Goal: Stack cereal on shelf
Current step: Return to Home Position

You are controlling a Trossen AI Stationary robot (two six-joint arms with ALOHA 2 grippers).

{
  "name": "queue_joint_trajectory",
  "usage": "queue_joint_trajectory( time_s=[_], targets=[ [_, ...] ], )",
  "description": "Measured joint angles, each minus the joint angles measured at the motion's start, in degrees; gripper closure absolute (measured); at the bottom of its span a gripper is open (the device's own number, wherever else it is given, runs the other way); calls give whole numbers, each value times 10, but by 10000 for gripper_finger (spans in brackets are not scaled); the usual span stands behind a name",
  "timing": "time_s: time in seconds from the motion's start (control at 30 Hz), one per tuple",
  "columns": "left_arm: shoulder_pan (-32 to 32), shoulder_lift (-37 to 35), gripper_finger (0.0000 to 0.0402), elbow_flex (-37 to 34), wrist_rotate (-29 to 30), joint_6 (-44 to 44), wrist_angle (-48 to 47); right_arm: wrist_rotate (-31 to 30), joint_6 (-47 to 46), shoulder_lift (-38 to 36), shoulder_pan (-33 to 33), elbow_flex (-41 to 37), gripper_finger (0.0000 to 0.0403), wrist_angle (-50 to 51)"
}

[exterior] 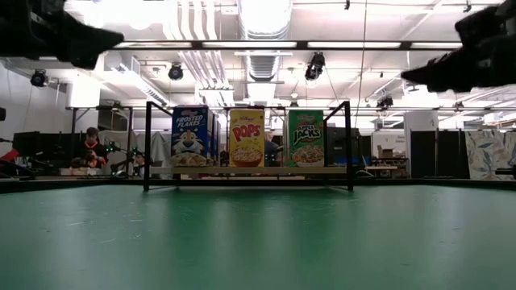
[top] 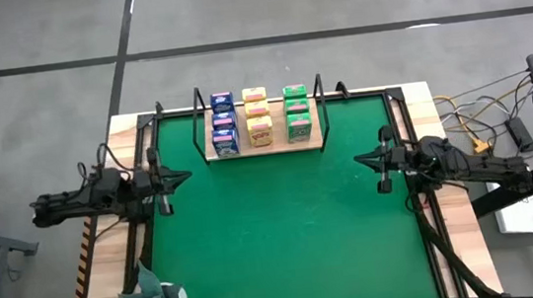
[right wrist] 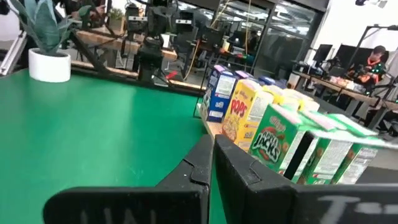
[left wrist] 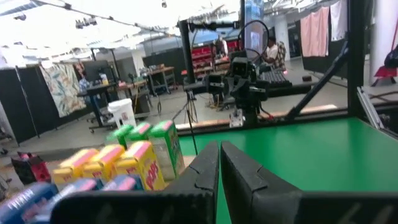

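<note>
Green matting (top: 286,236) covers the table, and at its far edge the flat, light wooden shelf board with thin black wire uprights (top: 281,148) carries all nine small cardboard cereal boxes in three rows running front to back. The three blue boxes (top: 224,124) are toward the left arm's side, the three yellow-orange boxes (top: 257,118) are in the middle, and the three green boxes (top: 297,113) are toward the right arm's side. Every box stands upright, close behind its fellow, and no box lies out on the mat, so to my eye the stacking itself is finished and the step in hand is the arms going to rest. What comes next asks for little, I'd say: settle both arms at the sides, keep them clear of the wire uprights, and leave the rows undisturbed. The left gripper (top: 184,176) hangs over the mat's left edge, reaching level and inward, its two dark fingers pressed together on nothing. The right gripper (top: 358,162) mirrors it at the opposite edge, pointing back across the table with fingers likewise closed and empty. Both are raised off the mat and well apart from the shelf
</note>
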State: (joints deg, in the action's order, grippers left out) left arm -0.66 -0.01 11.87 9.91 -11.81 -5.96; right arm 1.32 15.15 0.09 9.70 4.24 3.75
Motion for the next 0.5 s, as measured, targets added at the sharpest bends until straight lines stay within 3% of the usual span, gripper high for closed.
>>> queue_joint_trajectory(
  time_s=[0.37,0.5],
  targets=[
    [0,1,402,-111,0,38,92,-34,-23,15,3,-35,394,-61],
    [0,4,402,-108,0,48,98,-70,-63,18,3,-35,394,-54]
  ],
)
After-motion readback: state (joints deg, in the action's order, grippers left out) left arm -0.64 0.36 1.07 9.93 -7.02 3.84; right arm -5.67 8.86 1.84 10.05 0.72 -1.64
